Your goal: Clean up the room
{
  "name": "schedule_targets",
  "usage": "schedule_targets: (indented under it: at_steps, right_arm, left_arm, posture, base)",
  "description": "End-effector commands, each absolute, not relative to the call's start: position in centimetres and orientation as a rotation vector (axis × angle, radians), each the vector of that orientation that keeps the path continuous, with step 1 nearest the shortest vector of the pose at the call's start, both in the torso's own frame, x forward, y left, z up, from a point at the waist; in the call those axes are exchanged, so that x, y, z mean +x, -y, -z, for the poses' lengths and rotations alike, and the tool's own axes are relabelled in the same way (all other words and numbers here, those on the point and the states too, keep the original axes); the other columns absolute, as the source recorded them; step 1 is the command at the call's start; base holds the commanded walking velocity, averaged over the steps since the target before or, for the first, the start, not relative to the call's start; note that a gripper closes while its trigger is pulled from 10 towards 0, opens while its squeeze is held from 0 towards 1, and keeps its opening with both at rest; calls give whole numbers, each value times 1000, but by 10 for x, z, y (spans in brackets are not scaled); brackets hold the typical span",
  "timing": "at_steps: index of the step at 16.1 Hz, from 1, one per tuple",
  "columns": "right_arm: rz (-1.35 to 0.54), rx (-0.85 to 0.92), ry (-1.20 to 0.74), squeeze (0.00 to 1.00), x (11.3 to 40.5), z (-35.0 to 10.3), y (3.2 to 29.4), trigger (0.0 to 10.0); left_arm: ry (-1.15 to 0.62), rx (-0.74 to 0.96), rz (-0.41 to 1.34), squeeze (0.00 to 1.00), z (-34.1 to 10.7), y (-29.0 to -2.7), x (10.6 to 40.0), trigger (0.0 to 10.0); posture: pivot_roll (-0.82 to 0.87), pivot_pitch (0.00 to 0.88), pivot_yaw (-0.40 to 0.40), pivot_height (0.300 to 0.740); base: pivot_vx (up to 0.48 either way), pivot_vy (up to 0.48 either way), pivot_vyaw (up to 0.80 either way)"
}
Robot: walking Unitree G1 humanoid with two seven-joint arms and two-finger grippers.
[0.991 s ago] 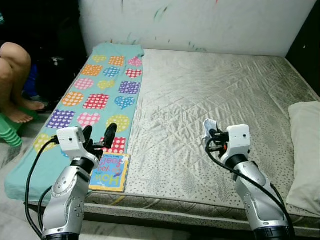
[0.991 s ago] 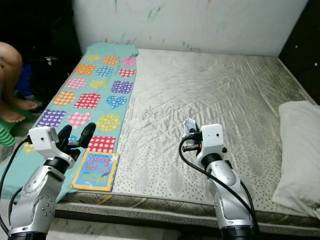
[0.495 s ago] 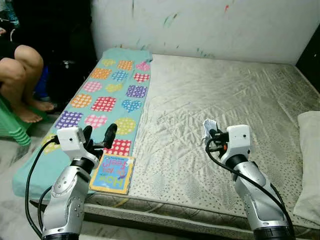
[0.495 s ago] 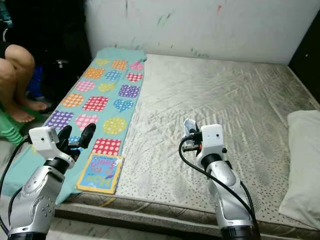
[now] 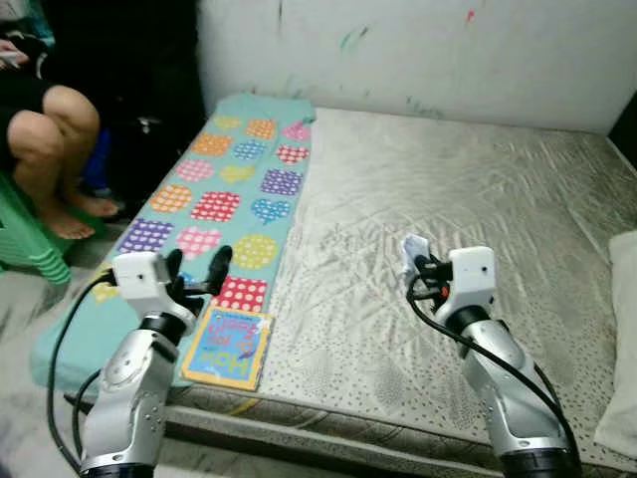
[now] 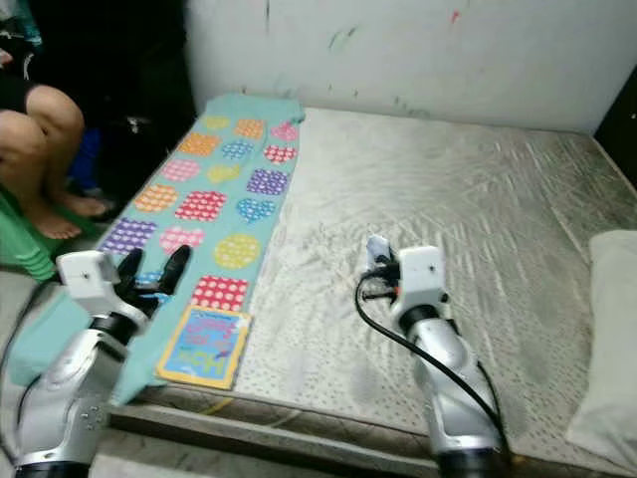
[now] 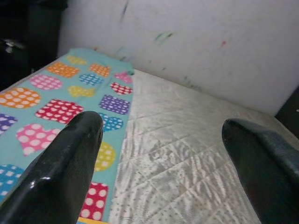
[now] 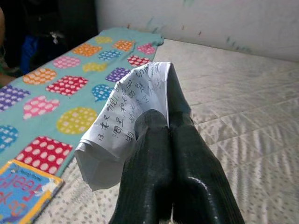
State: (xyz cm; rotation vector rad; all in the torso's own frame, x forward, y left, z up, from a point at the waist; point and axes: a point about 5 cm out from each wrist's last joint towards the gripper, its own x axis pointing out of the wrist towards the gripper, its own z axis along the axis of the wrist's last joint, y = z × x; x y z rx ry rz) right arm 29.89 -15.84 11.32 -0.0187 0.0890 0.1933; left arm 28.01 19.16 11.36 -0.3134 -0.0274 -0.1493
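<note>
Paper scrap: a crumpled piece of paper with handwritten characters is held above the mattress, near the middle of the bed's front half.
Right gripper: its fingers are pressed together on the paper, which sticks out past the tips; the arm is raised over the bed.
Left gripper: its fingers are spread wide and hold nothing; it is held over the near end of the blanket, just above the book.
Book: a colourful children's book lies flat at the bed's front edge, partly on the blanket.
Blanket: a teal blanket patterned with dotted hearts and squares runs along the left side of the mattress, up to the wall.
Pillow: a white pillow lies at the right edge of the bed.
Person: bare legs of a seated person are seen at far left, beside the bed.
Change: over the last second the whole scene has slid rightward in the head views, while both arms are held as before; the camera is judged to be turning left.
Meaning: the paper appears to be already collected and in transit, probably towards somewhere to discard it; the book is left to be tidied.
</note>
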Motion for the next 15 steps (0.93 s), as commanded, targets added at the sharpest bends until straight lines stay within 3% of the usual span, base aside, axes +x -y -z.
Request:
schedule_targets:
  at_steps: [1, 5, 10, 15]
  right_arm:
    - [-164, -22, -105, 0, 298, -111, 168, 10000]
    - [-162, -18, -102, 0, 298, -111, 167, 10000]
    - [-158, -19, -102, 0, 299, -110, 168, 10000]
    - [-157, -21, -101, 0, 299, -111, 169, 10000]
  left_arm:
    - [35, -306, 168, 0, -116, -187, 282, 10000]
    - [32, -303, 161, 0, -116, -188, 282, 10000]
    - [18, -320, 126, 0, -114, -191, 284, 10000]
    - [21, -329, 128, 0, -114, -191, 285, 10000]
  posture:
    - [-78, 1, 3, 740]
    - [-77, 3, 4, 740]
    - [-76, 7, 2, 740]
    - [-78, 7, 2, 740]
  base:
    - [289, 0, 0]
    - [278, 0, 0]
    - [0, 0, 0]
    - [0, 435, 0]
